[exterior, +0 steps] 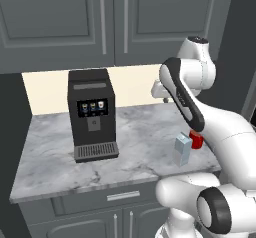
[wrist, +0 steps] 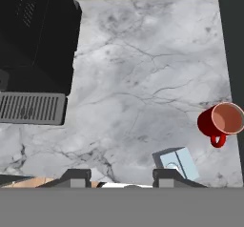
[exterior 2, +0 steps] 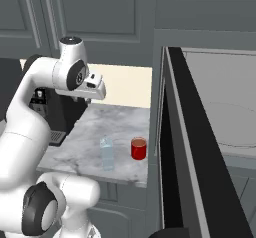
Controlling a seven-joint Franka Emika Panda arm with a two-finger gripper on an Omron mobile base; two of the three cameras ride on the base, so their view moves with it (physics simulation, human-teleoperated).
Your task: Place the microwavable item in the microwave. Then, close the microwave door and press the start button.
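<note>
Fingers apart and empty, high over the bench, while the red cup sits near the bench's right edge beside the open microwave door. Trouble could be the blue carton just beside it: a sloppy descent might knock it over or nudge the cup away.

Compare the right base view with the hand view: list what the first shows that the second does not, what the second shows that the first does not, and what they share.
Right base view alone: the open microwave door seen edge-on, the glass turntable inside the microwave, and the upper cabinets.
Hand view alone: the red cup's handle and hollow inside from above.
Shared: the marble counter, the red cup and the pale blue carton standing apart beside it.
</note>
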